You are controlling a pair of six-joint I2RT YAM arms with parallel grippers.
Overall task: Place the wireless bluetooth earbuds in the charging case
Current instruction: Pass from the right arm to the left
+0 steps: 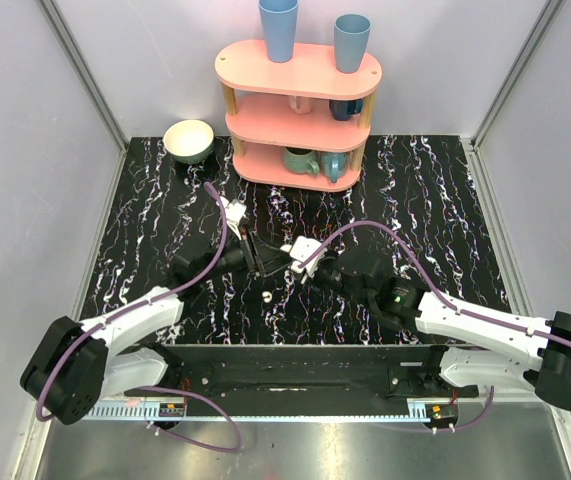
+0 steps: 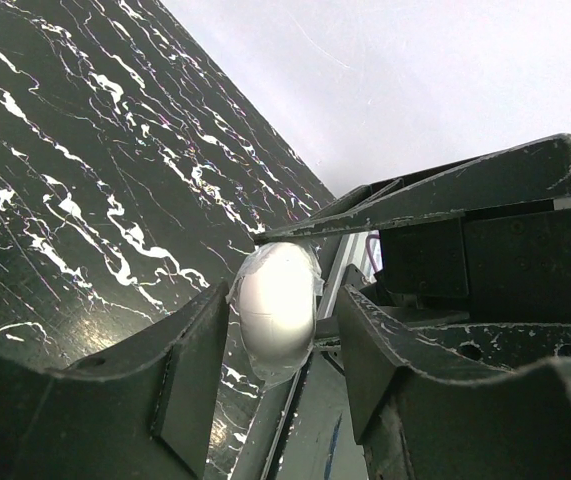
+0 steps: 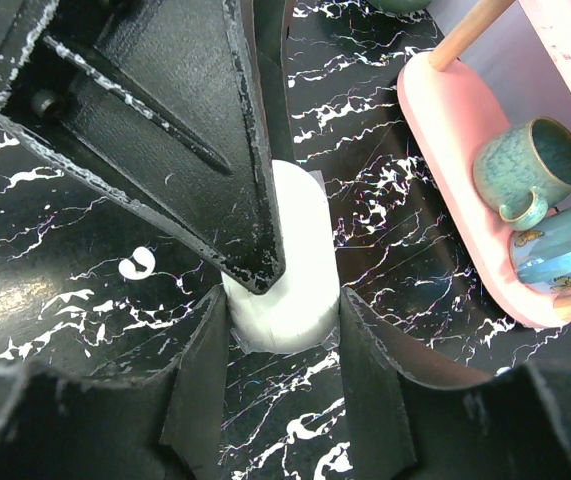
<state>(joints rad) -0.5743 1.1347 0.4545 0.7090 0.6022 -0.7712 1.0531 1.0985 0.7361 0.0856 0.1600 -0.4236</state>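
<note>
The white charging case [image 3: 300,270] is held up above the black marbled table, and my right gripper [image 3: 283,310] is shut on it, both pads against its sides. My left gripper [image 2: 283,300] reaches in from the opposite side. Its jaws sit closely around the same charging case [image 2: 277,310]: one pad touches it and a thin gap shows at the other. In the right wrist view a left finger [image 3: 165,130] covers part of the case. One tiny white earbud [image 1: 267,296] lies loose on the table just in front of both grippers, and the earbud [image 3: 137,263] also shows beside the case.
A pink three-tier shelf [image 1: 300,110] stands at the back with two blue cups [image 1: 278,28] on top and mugs [image 3: 530,165] inside. A pale bowl [image 1: 189,140] sits to its left. Grey walls enclose the table on three sides.
</note>
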